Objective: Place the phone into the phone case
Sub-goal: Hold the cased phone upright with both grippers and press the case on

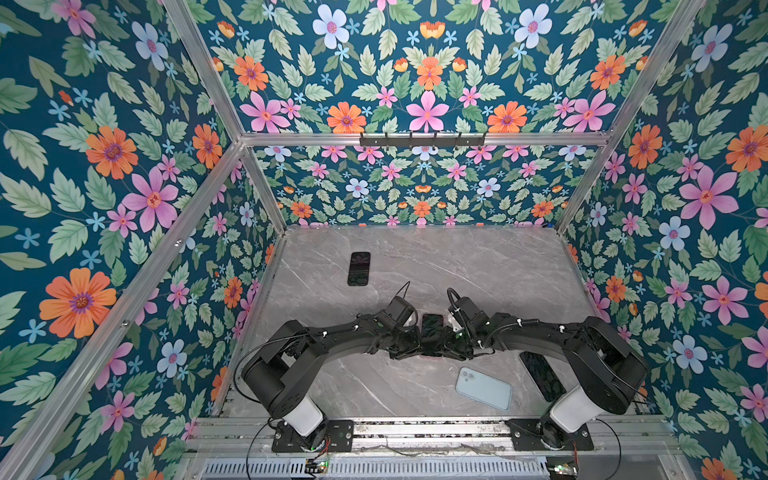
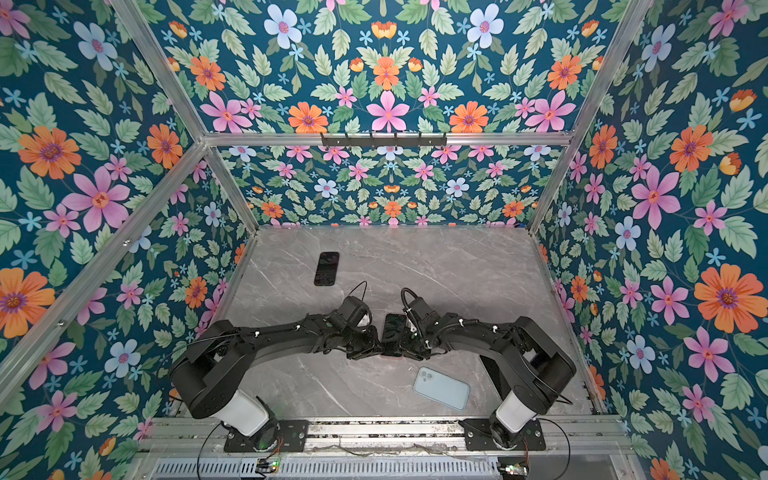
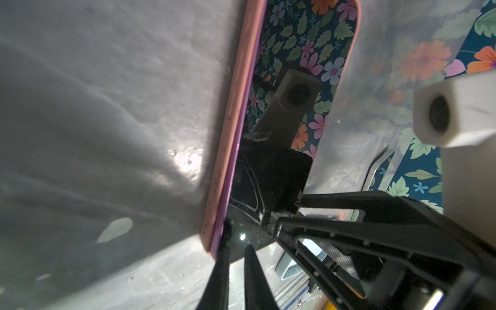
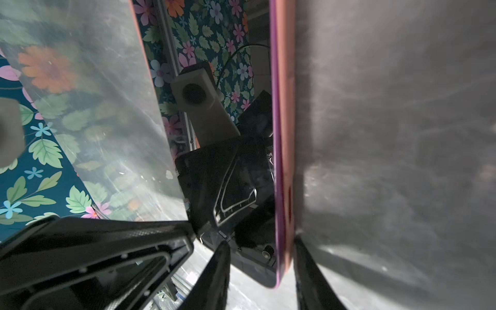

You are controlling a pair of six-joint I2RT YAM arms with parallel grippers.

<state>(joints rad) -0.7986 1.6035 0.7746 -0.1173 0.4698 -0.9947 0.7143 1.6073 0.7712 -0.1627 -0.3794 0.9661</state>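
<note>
A dark phone (image 1: 432,329) with a purple edge (image 3: 241,134) lies screen up in a pink phone case (image 3: 236,107) at the middle of the table, between both arms. The purple edge shows just inside the pink rim (image 4: 285,107) along both long sides. My left gripper (image 3: 237,241) is shut, fingers almost together, tips on the phone's near corner. My right gripper (image 4: 261,241) is open and straddles the other near corner. One finger (image 4: 306,263) is outside the case's side and one is over the screen (image 4: 204,35). In both top views the grippers (image 1: 415,347) (image 1: 449,347) hide the phone's near end.
A second black phone (image 1: 359,269) lies flat towards the back of the grey marble table (image 1: 478,266), left of centre. A light blue case (image 1: 484,388) with a camera cut-out lies near the front right. Another dark phone (image 1: 540,374) is partly under the right arm. Floral walls enclose the table.
</note>
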